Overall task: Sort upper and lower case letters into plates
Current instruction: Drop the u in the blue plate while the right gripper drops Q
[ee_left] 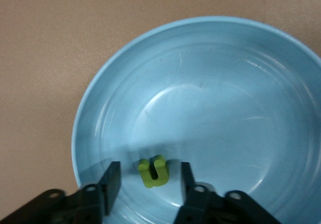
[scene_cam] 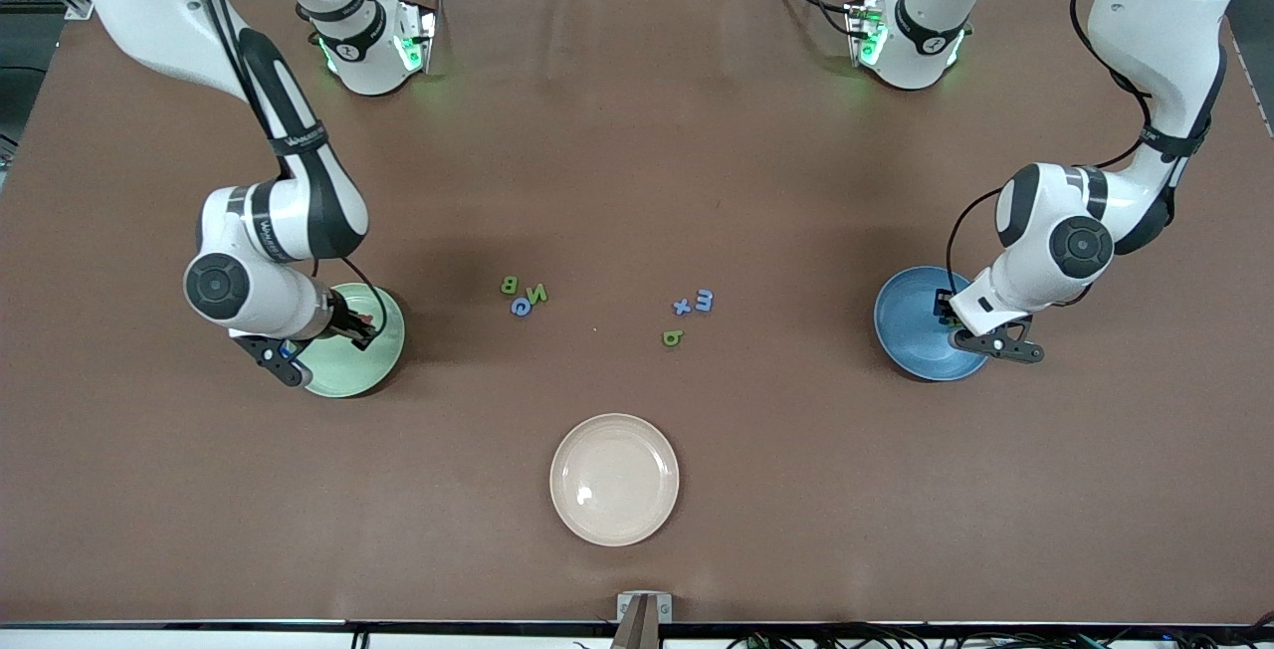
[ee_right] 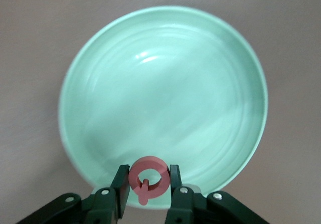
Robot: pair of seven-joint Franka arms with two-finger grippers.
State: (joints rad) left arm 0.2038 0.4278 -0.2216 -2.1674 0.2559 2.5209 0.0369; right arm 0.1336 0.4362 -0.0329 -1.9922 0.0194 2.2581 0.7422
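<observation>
My right gripper (ee_right: 147, 184) is shut on a red letter Q (ee_right: 148, 162) and holds it over the rim of the pale mint green plate (ee_right: 165, 93). In the front view this gripper (scene_cam: 366, 324) hangs over the same plate (scene_cam: 373, 365) at the right arm's end. My left gripper (ee_left: 150, 176) is open over the blue plate (ee_left: 225, 108), with a green letter u (ee_left: 153, 172) loose between its fingers, against the plate's inside. In the front view this gripper (scene_cam: 944, 309) is over the blue plate (scene_cam: 911, 316) at the left arm's end.
Loose letters lie mid-table: a green B (scene_cam: 509, 285), green N (scene_cam: 537, 294) and blue G (scene_cam: 520, 307) in one cluster, a blue x (scene_cam: 682, 308), blue m (scene_cam: 704, 301) and green b (scene_cam: 673, 337) in another. A cream-beige plate (scene_cam: 614, 479) sits nearer the front camera.
</observation>
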